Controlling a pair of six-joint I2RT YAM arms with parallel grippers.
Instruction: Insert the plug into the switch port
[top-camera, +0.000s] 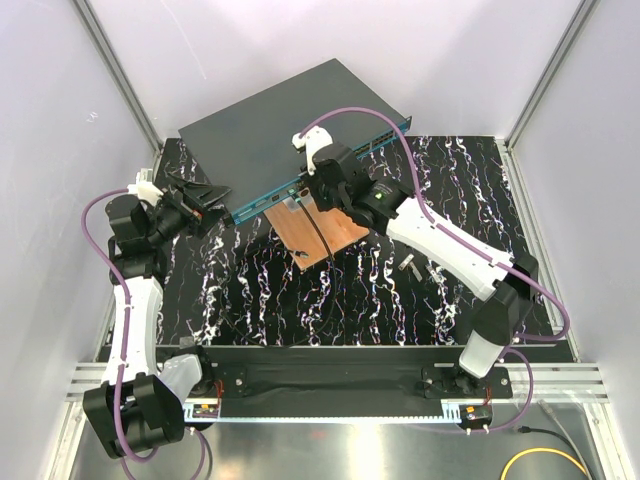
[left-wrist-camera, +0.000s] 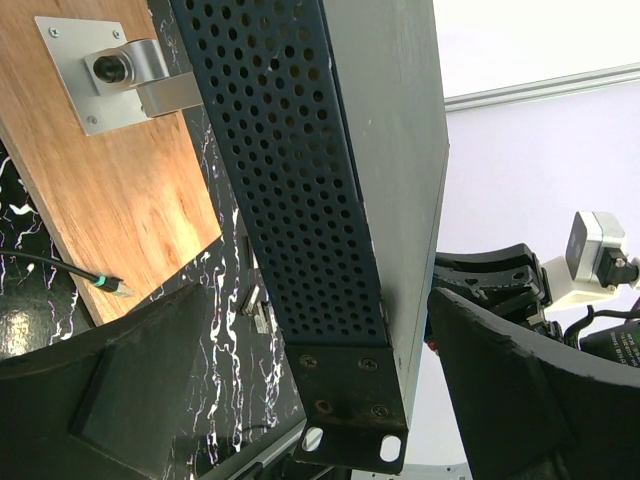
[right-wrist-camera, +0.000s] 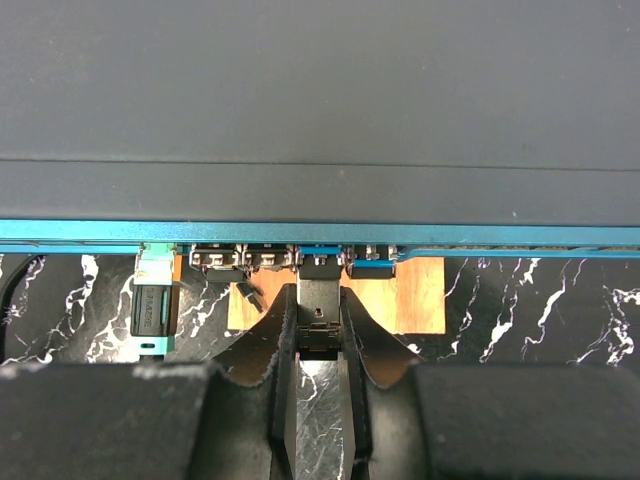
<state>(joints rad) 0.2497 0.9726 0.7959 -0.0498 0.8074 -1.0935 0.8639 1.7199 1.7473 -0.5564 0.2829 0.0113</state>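
Note:
The switch (top-camera: 290, 110) is a flat dark grey box at an angle well above the back of the table, with its teal front face (right-wrist-camera: 300, 232) toward me. My right gripper (right-wrist-camera: 320, 305) is shut on a small black plug (right-wrist-camera: 320, 300), whose front end sits at a port opening in the teal face. In the top view the right gripper (top-camera: 312, 188) is at the front face and hides the plug. My left gripper (top-camera: 213, 196) is open and straddles the switch's left end (left-wrist-camera: 340, 250), with one finger (left-wrist-camera: 100, 400) on the table side and the other above the top.
A copper-brown board (top-camera: 318, 235) lies under the switch's front edge, with a metal bracket (left-wrist-camera: 120, 75) on it. A thin black cable with a green tip (left-wrist-camera: 112, 286) ends over the board. Small metal connectors (top-camera: 410, 266) lie on the marbled table. A teal module (right-wrist-camera: 155, 300) sits left of the plug.

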